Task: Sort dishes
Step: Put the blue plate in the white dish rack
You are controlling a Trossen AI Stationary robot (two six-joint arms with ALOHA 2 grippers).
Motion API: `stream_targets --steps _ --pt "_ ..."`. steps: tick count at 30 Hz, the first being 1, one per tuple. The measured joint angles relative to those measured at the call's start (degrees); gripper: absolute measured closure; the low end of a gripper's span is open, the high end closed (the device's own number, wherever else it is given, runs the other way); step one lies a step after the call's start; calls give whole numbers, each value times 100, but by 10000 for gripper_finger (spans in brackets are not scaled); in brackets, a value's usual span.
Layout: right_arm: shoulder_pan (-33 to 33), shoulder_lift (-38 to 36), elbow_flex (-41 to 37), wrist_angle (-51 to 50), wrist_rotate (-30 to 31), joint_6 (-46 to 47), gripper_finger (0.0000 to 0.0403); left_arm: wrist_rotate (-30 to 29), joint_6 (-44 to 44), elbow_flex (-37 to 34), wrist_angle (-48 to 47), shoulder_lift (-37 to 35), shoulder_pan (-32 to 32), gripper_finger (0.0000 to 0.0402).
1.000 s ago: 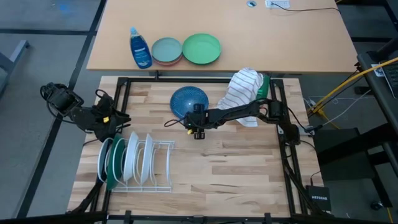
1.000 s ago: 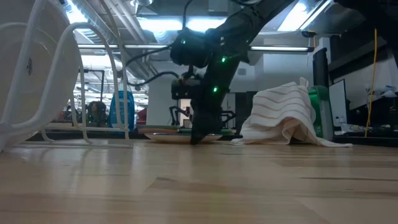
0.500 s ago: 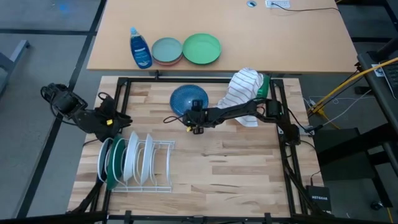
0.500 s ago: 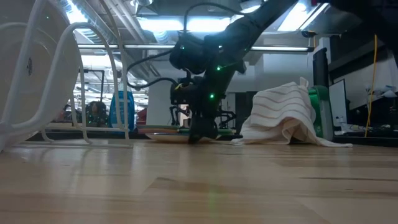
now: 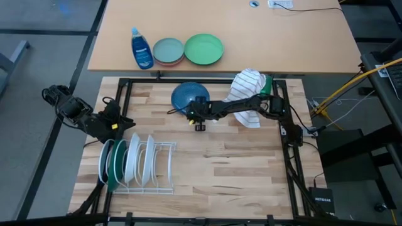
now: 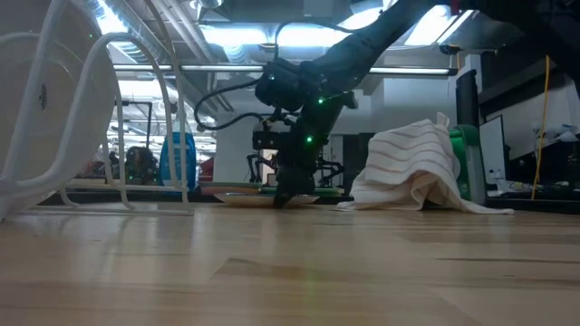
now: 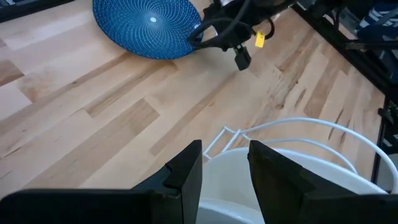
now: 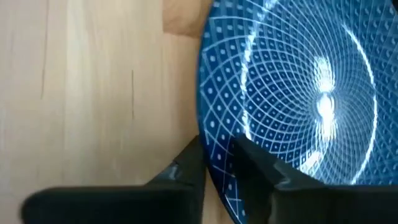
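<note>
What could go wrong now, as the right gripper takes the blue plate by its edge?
1. The right gripper has only the rim of the blue plate between its fingers; such a shallow hold may slip when the plate is lifted.
2. The striped towel lies close beside the right arm and might be dragged along.
3. The rack already holds several upright plates, and the left gripper hovers over it, so carrying the plate there may cause a bump.
</note>
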Motion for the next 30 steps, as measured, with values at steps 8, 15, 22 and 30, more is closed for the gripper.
stream_targets --steps 8,15,22,30 --pt "167 -7 2 12 191 -110 365 0 -4 -2 0 0 0 282" --pt "416 0 0 -7 394 -155 372 -1 -2 -2 1 0 0 282" --pt "770 4 -2 -7 536 -151 384 0 290 -2 1 0 0 282" --pt "1186 4 -2 -7 548 -105 387 0 298 -2 2 0 0 282"
